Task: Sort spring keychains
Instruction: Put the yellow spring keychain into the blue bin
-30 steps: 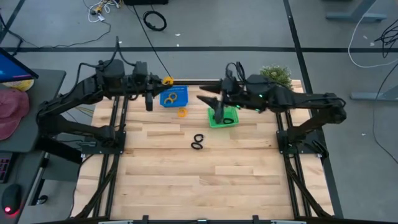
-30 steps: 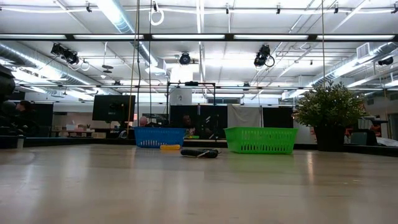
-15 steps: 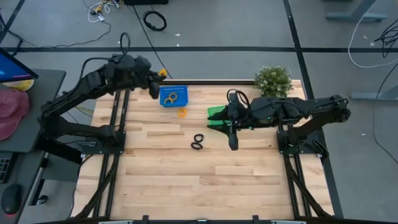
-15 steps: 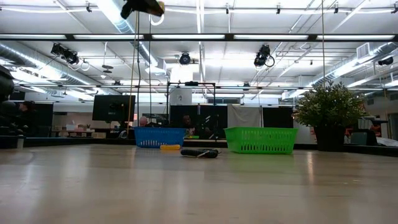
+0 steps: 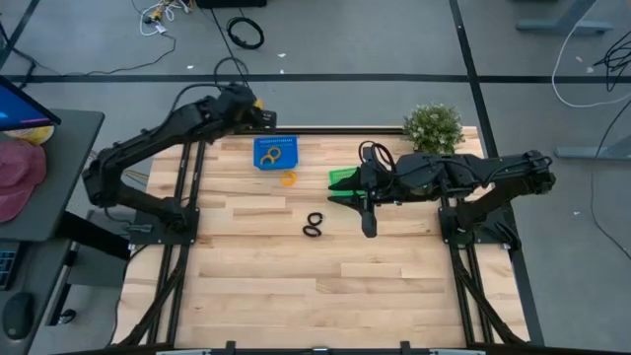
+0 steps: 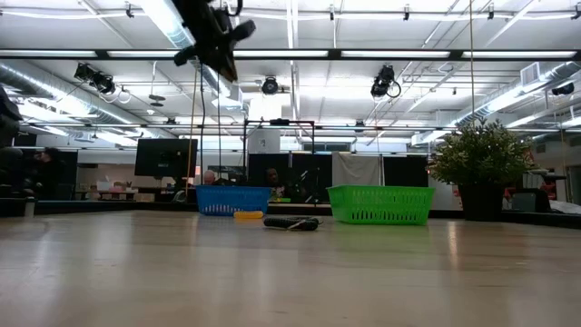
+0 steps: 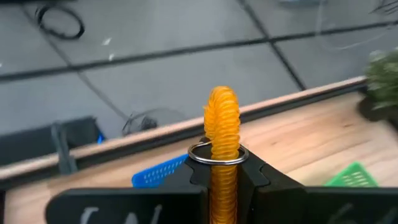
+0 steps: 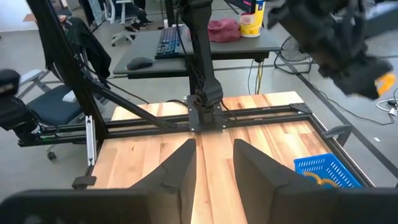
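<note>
Left wrist view | orange spring keychain (image 7: 222,134) clamped | mostly hidden in high view

no legible text, labels, or numbers

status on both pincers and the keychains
Left pincer shut on orange coiled spring keychain, raised behind blue mesh basket. Right pincer open, empty. Black coiled keychains on table.

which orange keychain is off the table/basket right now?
The orange spring keychain pinched upright between the left gripper fingers, raised near the table's far edge. The other orange ones sit in the blue basket or lie on the table beside it.
</note>
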`<state>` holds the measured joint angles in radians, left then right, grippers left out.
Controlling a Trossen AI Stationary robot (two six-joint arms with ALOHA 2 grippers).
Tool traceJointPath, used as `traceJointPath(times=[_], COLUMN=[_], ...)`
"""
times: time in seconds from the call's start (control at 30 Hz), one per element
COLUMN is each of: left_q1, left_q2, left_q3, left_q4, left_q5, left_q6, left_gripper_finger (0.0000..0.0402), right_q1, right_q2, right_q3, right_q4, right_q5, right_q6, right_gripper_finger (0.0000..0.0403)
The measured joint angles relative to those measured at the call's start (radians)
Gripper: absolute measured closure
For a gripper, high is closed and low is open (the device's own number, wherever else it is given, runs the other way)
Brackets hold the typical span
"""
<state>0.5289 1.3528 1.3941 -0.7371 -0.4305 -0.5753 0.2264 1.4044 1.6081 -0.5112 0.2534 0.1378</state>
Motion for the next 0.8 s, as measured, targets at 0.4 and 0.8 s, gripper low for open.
traceJointPath(times=[0.4,0.8], left_q1=[0.068,0.132], left_q2=[0.219,0.437], left_q3=[0.000,0.000], left_q4=[-0.038,-0.102], left_q5=[0.223,0.331], left_q6=[-0.014,0.042], left_gripper_finger=[0.0376,0.0374], right_q1=[0.000,0.000], right_q2=[0.000,0.000], right_q3=[0.000,0.000], right_q4=[0.002,0.002], right_q5=[0.000,0.000], right_q6=[0.019,0.019], right_gripper_finger=[0.0296,0.0295])
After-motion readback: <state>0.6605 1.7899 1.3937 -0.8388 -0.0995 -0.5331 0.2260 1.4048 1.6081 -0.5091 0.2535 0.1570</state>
